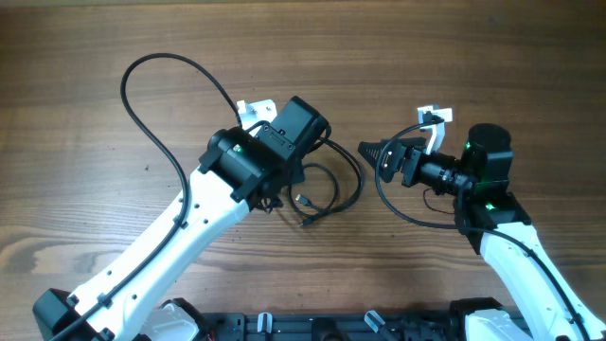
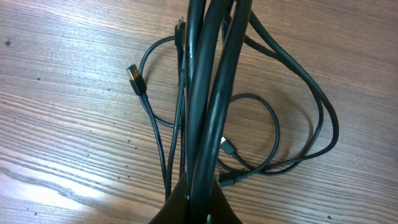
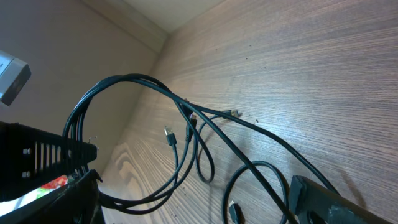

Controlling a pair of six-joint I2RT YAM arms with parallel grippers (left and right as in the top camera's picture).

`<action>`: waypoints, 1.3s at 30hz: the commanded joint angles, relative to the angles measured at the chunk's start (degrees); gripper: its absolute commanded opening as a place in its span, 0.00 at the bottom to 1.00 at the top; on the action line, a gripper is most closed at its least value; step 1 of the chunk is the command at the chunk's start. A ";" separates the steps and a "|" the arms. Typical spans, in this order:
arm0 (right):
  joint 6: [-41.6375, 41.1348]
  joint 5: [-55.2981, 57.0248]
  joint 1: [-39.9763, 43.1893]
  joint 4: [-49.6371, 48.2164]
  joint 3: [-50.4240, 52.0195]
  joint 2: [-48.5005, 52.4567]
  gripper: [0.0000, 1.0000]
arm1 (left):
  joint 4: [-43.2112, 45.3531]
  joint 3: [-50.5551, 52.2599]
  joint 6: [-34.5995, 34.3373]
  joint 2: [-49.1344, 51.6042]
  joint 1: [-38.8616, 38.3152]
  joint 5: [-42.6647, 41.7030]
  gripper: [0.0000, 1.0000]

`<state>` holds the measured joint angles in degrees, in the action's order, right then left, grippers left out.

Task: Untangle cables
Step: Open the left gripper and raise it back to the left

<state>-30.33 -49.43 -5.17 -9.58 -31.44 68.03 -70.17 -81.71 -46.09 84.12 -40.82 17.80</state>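
The cables (image 1: 333, 182) are thin black cords lying in loose loops on the wooden table between the two arms, with small plugs (image 1: 304, 201) at the near side. In the left wrist view my left gripper (image 2: 200, 208) is shut on a bundle of cables (image 2: 205, 118) that rises from its tips. Thinner loops and a gold-tipped plug (image 2: 133, 75) rest on the wood behind. My right gripper (image 1: 372, 152) points left toward the cables. It stands open (image 3: 199, 208), with one dark finger (image 3: 314, 199) at the lower right. Cable loops (image 3: 186, 118) and a plug (image 3: 169, 135) lie in front of it, ungripped.
The left arm's own thicker black wire (image 1: 142, 71) sweeps in a wide loop over the table's upper left. The right arm's wire (image 1: 398, 204) curves below its wrist. A black frame (image 1: 331, 327) runs along the near edge.
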 commanded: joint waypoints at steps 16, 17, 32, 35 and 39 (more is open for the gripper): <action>0.13 1.44 0.00 0.02 -0.33 0.02 1.00 | 0.15 5.31 -1.51 0.24 0.11 1.75 0.04; 0.13 1.53 0.00 0.02 -0.33 0.02 1.00 | 0.28 5.51 -1.51 0.24 0.11 1.73 0.04; 0.17 2.49 0.00 2.21 -0.33 0.02 1.00 | 3.19 5.64 -2.58 0.24 0.09 -0.39 0.75; 0.17 3.17 0.00 2.36 -0.33 0.02 1.00 | 4.44 5.64 -2.56 0.24 0.11 -0.37 1.00; 0.33 4.70 0.00 2.93 -0.33 0.02 1.00 | 7.74 5.64 -2.58 0.22 0.17 -0.37 1.00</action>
<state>-30.33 -46.50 -5.17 -6.81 -31.44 68.03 -64.14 -76.34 -48.73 84.12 -40.82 17.26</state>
